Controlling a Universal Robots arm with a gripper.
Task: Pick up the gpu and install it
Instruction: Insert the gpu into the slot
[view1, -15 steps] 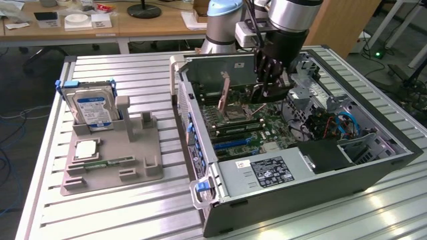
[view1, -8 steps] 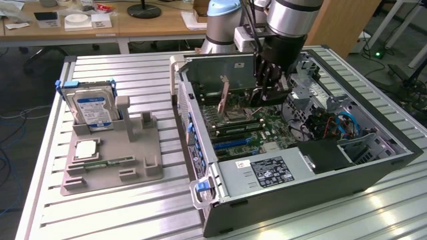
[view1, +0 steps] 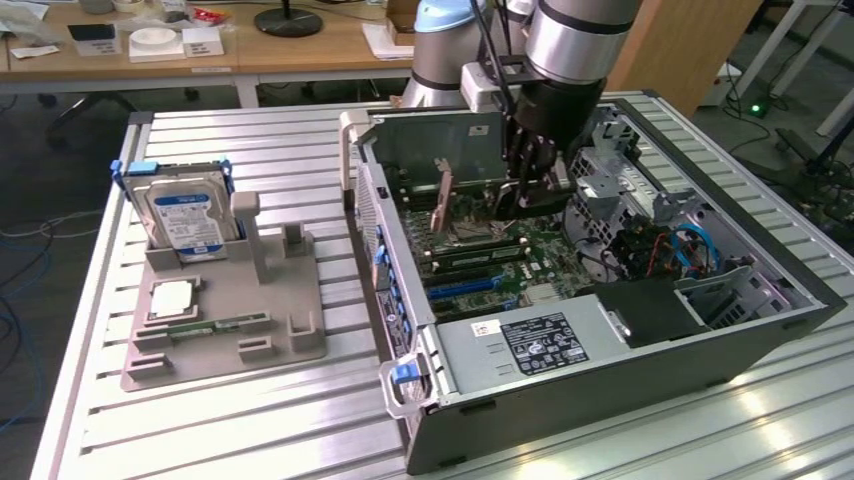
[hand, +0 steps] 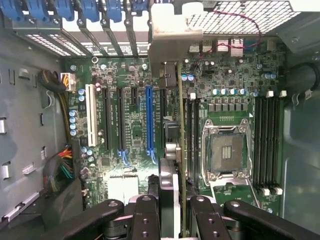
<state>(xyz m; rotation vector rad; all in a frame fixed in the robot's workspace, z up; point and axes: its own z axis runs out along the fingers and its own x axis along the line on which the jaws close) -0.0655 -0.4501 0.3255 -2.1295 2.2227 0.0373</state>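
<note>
My gripper (view1: 531, 190) reaches down into the open computer case (view1: 747, 340), over the green motherboard (view1: 534, 260). It is shut on the gpu (view1: 505, 205), which stands on edge between the fingers. In the wrist view the gpu (hand: 172, 135) shows edge-on, running from my gripper (hand: 175, 212) to its silver end bracket (hand: 170, 30) at the case's rear wall. It hangs over the black slot beside the long blue slot (hand: 148, 120). I cannot tell whether it sits in the slot.
A grey parts tray (view1: 267, 340) at the exterior view's left holds a silver hard drive (view1: 184, 220), a processor chip (view1: 174, 298) and a memory stick (view1: 220, 325). Inside the case are the power supply (view1: 534, 345), the bare processor socket (hand: 227, 150) and cable bundles (hand: 62, 165).
</note>
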